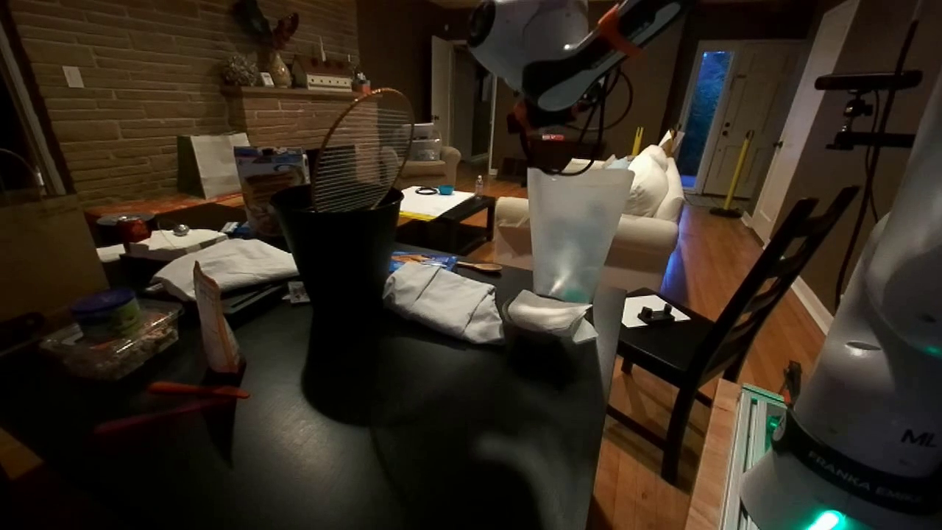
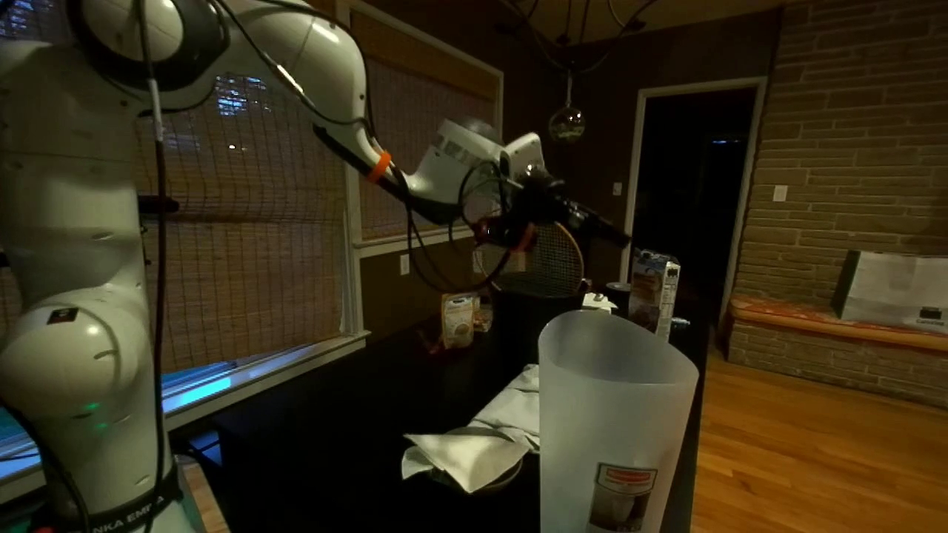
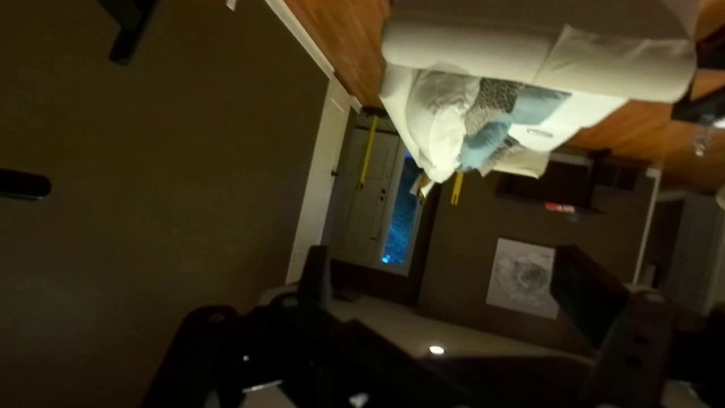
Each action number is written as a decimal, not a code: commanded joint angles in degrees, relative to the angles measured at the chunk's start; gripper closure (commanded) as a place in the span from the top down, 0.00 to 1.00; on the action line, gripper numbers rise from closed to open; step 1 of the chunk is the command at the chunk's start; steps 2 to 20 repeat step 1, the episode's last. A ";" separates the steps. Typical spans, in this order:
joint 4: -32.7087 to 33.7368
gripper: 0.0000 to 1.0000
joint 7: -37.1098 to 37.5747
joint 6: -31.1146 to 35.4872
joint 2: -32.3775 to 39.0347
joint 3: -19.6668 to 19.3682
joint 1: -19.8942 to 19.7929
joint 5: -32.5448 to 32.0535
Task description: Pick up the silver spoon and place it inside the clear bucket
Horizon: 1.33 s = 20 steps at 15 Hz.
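Note:
The clear bucket [image 1: 578,221] is tall and frosted. It stands upright at the table's far right edge in an exterior view and in the foreground of an exterior view [image 2: 615,414]. A bright glint shows near its base; I cannot tell what makes it. I cannot make out the silver spoon in any view; it is hidden or out of view. My gripper [image 3: 442,260] is open in the wrist view, its two dark fingers wide apart with nothing between them. It is raised above the table in an exterior view [image 2: 618,235], apart from the bucket, and points outward at the room.
A tall black container [image 1: 338,243] holds a racket [image 1: 364,151]. White cloths [image 1: 445,302] and a cloth-covered bowl [image 2: 474,455] lie near the bucket. A wooden spoon [image 1: 482,266], a red-handled tool [image 1: 199,390], a snack bag [image 1: 215,324] and a box [image 2: 653,289] are on the table.

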 commanded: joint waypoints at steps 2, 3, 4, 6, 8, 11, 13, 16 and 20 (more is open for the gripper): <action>0.01 1.00 -0.51 0.72 -2.48 0.68 0.37 -0.82; 0.01 1.00 -0.51 0.72 -2.48 0.68 0.37 -0.82; 0.01 1.00 -0.51 0.72 -2.48 0.68 0.37 -0.82; 0.01 1.00 -0.51 0.72 -2.48 0.68 0.37 -0.82; 0.01 1.00 -0.51 0.72 -2.48 0.68 0.37 -0.82; 0.01 1.00 -0.51 0.72 -2.48 0.68 0.37 -0.82; 0.01 1.00 -0.51 0.72 -2.48 0.68 0.37 -0.82; 0.01 1.00 -0.51 0.72 -2.48 0.68 0.37 -0.82; 0.01 1.00 -0.51 0.72 -2.48 0.68 0.37 -0.82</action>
